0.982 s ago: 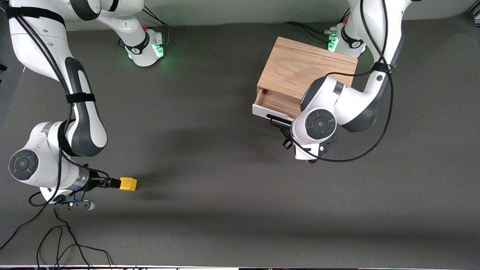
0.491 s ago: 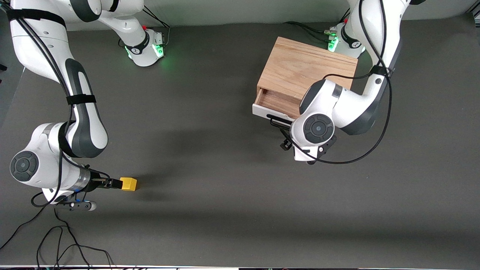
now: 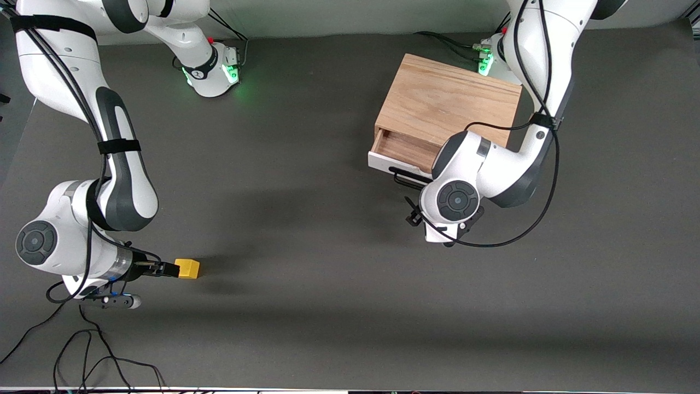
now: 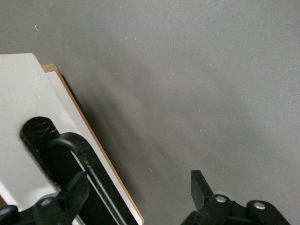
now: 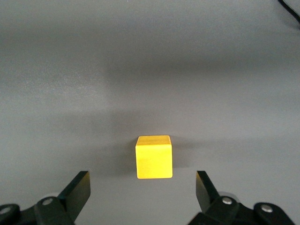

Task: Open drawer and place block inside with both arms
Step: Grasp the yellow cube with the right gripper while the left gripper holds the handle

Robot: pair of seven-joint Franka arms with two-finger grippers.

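Note:
The light wooden box [image 3: 448, 101] stands toward the left arm's end of the table. Its drawer [image 3: 402, 150] is pulled partly out, so the brown inside shows above the white front panel [image 4: 23, 103]. My left gripper [image 3: 414, 212] [image 4: 139, 185] is open in front of the drawer. The black wire handle [image 4: 70, 150] [image 3: 406, 178] passes close inside one finger [image 4: 72, 194]. The yellow block [image 3: 187, 268] [image 5: 153, 157] lies on the mat toward the right arm's end. My right gripper [image 3: 164, 268] [image 5: 140, 187] is open well above it, fingertips apart on either side.
Loose black cables [image 3: 82, 355] lie on the mat near the front edge under the right arm. The two green-lit bases [image 3: 213, 68] [image 3: 500, 54] stand along the back. Bare dark mat [image 3: 306, 235] spreads between block and box.
My left gripper has opened off the drawer handle, and its wrist has drifted a little from the box toward the front camera. The drawer, block and right gripper stay put.

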